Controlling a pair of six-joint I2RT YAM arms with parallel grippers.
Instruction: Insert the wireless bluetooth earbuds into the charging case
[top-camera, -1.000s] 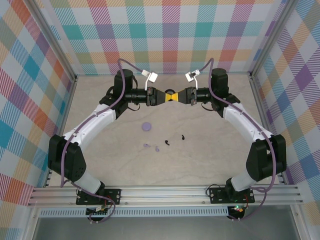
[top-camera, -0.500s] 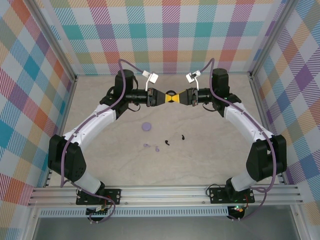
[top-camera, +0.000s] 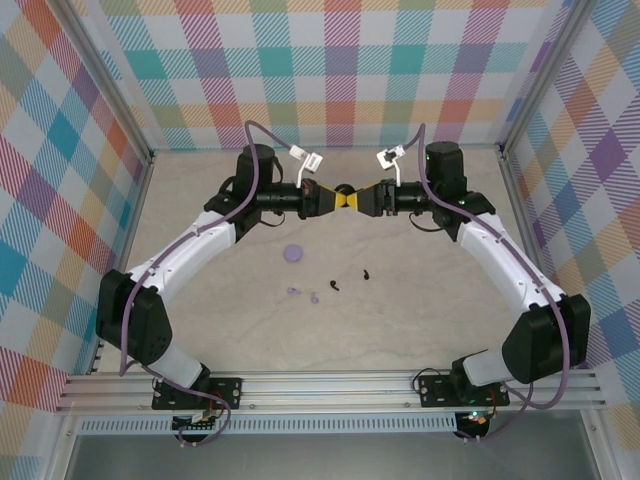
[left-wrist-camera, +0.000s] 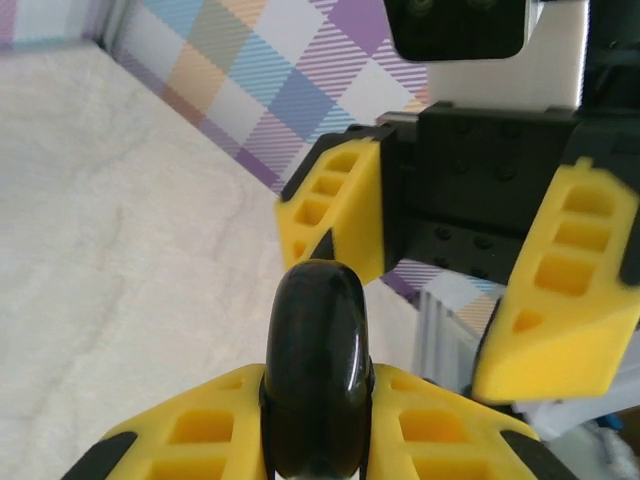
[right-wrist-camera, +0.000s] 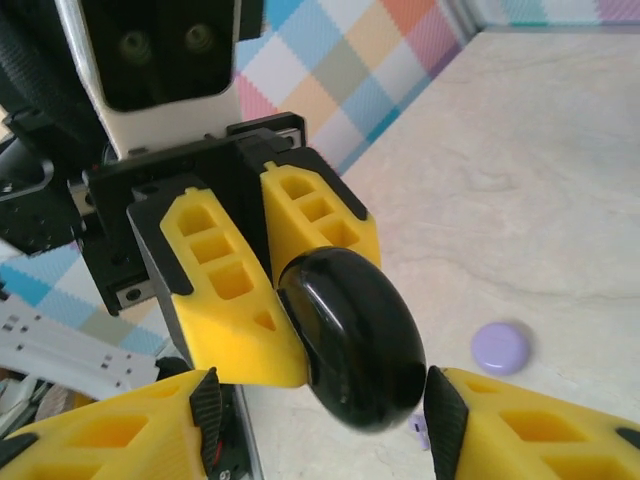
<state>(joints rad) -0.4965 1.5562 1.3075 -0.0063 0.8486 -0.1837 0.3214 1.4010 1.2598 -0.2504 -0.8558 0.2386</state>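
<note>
Two arms meet above the far part of the desk (top-camera: 420, 300), at 12 o'clock from its centre. The left end effector (left-wrist-camera: 318, 395) is closed on a glossy black case (left-wrist-camera: 318, 330), which stands edge-up between its two yellow fingers (left-wrist-camera: 200, 432) and juts out past their tips. The right end effector (right-wrist-camera: 322, 405) faces it head-on with its jaws parted. In the right wrist view its fingers (right-wrist-camera: 540, 432) flank the lower edge of the case, with a clear gap on the one side and a narrow one on the other. In the left wrist view the same fingers stand spread beyond the case, one at 12 o'clock and one at 2 o'clock of it.

The buds lie loose on the desk, well apart from the case and at 6 o'clock of it. Two black buds (top-camera: 333, 284) lie near each other, the second at 2 o'clock of the first. Two lavender buds (top-camera: 314, 297) lie just beside each other, at 8 o'clock of the black pair. A round lavender disc (top-camera: 293, 253) lies flat at 12 o'clock of the lavender pair.
</note>
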